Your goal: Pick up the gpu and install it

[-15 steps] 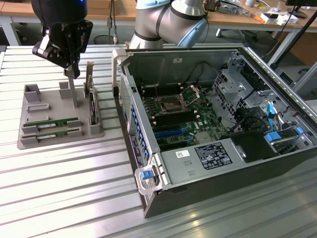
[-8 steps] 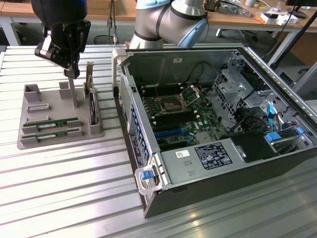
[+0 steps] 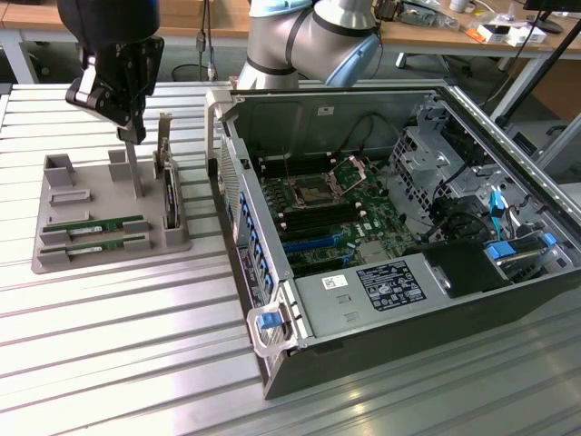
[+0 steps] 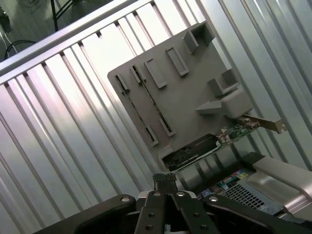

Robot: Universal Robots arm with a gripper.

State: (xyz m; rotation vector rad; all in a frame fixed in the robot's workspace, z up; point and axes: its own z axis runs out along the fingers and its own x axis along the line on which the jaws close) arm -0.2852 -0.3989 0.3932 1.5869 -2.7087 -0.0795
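Two RAM sticks (image 3: 98, 223) in one grey tray (image 3: 56, 211); one closed tool (image 4: 165, 179) above.

my claw (image 3: 133, 133): black, with small silvery bolts along my knuckles
my arm (image 3: 313, 41): silver-grey, with a pale blue cap
RAM (image 3: 102, 224): green, with a white label
tray (image 3: 54, 259): plain matt grey
upright card (image 3: 169, 195): dark, with a silvery bracket
table (image 3: 136, 345): silver, ribbed in long stripes
case (image 3: 381, 363): dark grey, with blue latches
motherboard (image 3: 363, 227): green, with black and blue slots
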